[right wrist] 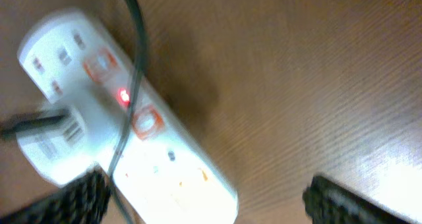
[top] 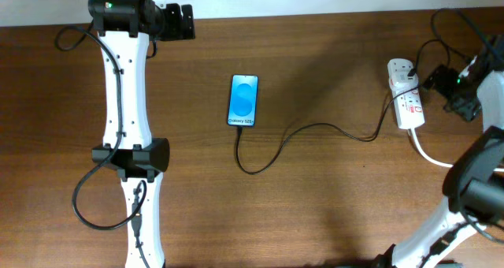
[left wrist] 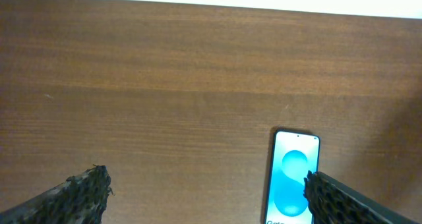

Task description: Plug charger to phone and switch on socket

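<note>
The power strip lies at the right edge of the overhead frame, its long axis running roughly top to bottom. The right end effector is just to its right, while the left arm is far off at the upper left, so the switch is the right arm's job.

In the right wrist view the strip runs diagonally from upper left to lower centre. Its two orange-red switches sit up and left of the gap between the fingers. A small red light glows between them, which may mean one outlet is already live. I cannot tell which.

The right end effector is spread wide, holding and touching nothing.

The phone lies screen up at the middle of the wooden surface, long axis top to bottom. The charger cable runs from its lower edge in a loop across to the strip. The plug looks seated, though the joint is too small to confirm.

The left end effector is also released and empty, and the phone shows just inside its right finger.
</note>
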`<state>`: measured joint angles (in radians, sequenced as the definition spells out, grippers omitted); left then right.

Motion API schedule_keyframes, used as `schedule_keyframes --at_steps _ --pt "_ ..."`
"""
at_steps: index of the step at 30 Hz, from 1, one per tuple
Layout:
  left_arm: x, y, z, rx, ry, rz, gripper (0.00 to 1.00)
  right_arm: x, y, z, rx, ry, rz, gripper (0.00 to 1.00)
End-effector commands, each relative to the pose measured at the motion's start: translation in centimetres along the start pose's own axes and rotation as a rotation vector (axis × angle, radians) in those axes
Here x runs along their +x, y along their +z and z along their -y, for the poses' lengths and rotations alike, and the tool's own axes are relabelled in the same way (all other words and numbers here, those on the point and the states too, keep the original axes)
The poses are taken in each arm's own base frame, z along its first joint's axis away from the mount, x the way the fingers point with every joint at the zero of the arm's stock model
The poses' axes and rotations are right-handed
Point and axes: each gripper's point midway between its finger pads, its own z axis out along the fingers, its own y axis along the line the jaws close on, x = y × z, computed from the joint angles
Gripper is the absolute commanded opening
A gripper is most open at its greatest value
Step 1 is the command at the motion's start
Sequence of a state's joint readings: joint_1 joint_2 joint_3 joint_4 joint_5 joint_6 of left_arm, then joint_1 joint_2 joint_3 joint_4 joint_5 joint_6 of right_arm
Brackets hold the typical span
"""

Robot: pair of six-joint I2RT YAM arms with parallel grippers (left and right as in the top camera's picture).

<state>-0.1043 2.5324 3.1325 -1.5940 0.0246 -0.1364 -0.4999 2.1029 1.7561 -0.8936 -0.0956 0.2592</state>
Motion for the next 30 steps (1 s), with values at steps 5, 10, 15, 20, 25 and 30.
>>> schedule_keyframes --at_steps 5,10,15,20,25,30 --pt "0.2 0.6 -0.4 -0.017 -0.015 -0.013 0.99 0.3 3.5 0.4 0.033 -0.012 -0.103 0.98" --pt "0.2 0.6 -0.4 -0.017 -0.015 -0.013 0.99 0.6 4.1 2.3 0.132 -0.015 -0.114 0.98" --pt "0.2 0.6 -0.4 -0.017 -0.015 -0.013 0.99 -0.5 5.4 1.9 0.11 -0.013 -0.071 0.98" --pt "0.2 0.6 -0.4 -0.017 -0.015 -0.013 0.99 0.0 6.2 1.0 0.056 -0.011 -0.095 0.98" --pt "0.2 0.6 -0.4 -0.017 -0.015 -0.013 0.99 1.4 7.7 0.6 0.023 -0.01 -0.149 0.98" --pt "0.2 0.6 -0.4 -0.017 -0.015 -0.013 0.99 1.9 8.6 0.9 0.028 -0.007 -0.168 0.98"
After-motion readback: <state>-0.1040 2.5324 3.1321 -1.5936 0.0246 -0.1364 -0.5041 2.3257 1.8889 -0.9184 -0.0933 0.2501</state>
